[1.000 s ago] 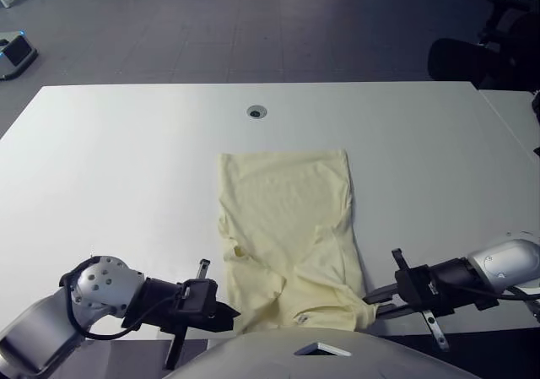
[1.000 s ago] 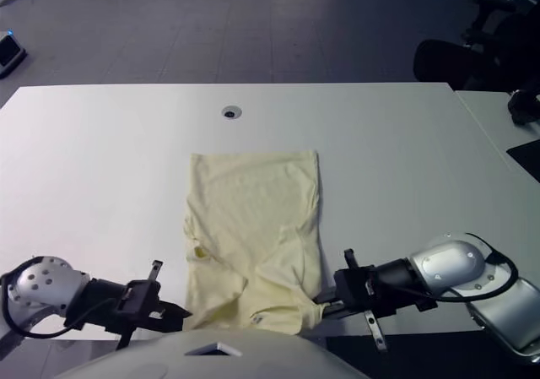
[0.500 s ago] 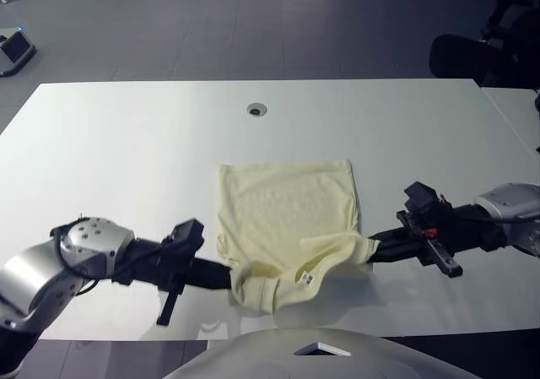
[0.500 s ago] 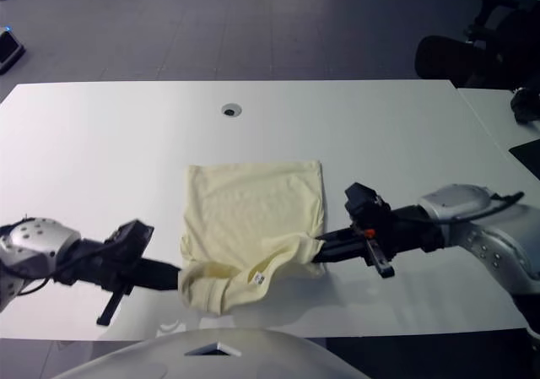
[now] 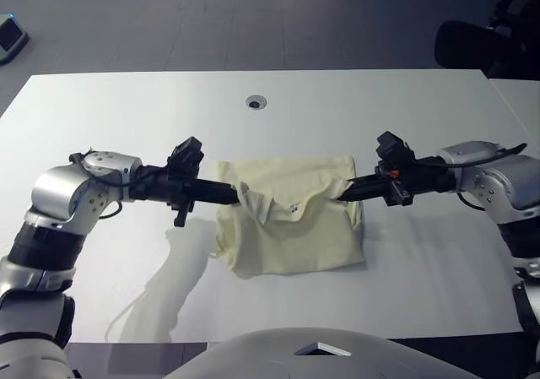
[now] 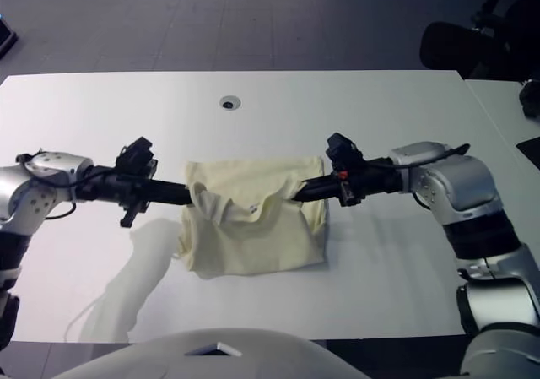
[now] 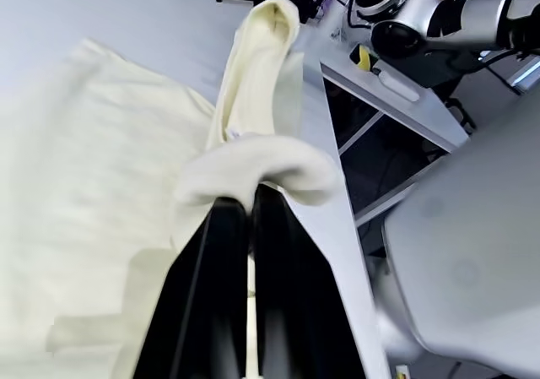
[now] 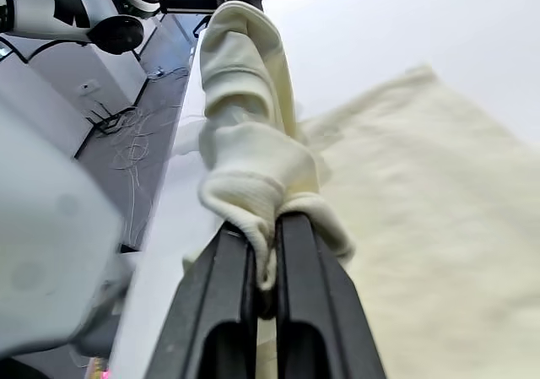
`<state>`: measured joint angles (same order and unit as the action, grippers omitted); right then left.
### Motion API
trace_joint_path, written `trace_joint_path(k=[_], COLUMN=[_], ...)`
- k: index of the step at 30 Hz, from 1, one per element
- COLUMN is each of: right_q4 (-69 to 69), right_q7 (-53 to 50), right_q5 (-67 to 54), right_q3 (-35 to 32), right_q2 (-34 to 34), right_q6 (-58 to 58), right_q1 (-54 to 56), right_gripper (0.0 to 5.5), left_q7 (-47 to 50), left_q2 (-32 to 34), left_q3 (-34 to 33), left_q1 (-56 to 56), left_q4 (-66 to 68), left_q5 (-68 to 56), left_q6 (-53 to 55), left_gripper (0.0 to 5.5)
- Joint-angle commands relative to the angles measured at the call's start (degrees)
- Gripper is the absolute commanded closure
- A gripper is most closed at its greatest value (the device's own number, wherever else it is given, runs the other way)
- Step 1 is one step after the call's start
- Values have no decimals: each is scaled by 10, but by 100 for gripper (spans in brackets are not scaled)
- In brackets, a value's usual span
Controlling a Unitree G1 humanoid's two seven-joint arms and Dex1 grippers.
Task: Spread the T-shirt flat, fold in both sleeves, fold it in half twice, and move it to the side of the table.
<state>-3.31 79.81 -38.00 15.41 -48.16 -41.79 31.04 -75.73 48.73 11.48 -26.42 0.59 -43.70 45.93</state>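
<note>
Now: pale yellow T-shirt (image 5: 291, 231), near edge pinched in left gripper (image 5: 240, 195) and right gripper (image 5: 343, 191), sits raised from the desk's (image 5: 422, 117) front toward its far hem, with the half-fold nearly laid.

Bright, even overhead light, the counter (image 5: 405, 126) glowing white, shadows soft-edged; the floor (image 5: 253, 16) beyond sits dimmer, and the T-shirt (image 7: 261, 164) blurs close to the wrist lenses.

T-shirt (image 5: 287, 235) — soft, matt knit cloth (lightly creased); table (image 5: 422, 117) — smooth, hard white top, faint sheen.
</note>
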Motion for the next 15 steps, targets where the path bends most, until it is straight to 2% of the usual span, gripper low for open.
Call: trace_joint_path(k=[1, 8, 15], right_q4=[-81, -284, -449], right_q7=[16, 17, -4], right_q5=[43, 147, 235], right_q3=[7, 20, 14], right_q2=[41, 125, 160], right_q6=[25, 118, 209], right_q1=[60, 132, 156], right_gripper=[543, 543, 543], left_q7=[-16, 5, -10], left_q2=[-29, -101, -140], left_q3=[14, 11, 13], left_q1=[-54, -115, -149], left_q4=[81, 253, 381], left_q5=[53, 144, 217], left_q6=[-22, -97, -171], left_gripper=[550, 550, 550])
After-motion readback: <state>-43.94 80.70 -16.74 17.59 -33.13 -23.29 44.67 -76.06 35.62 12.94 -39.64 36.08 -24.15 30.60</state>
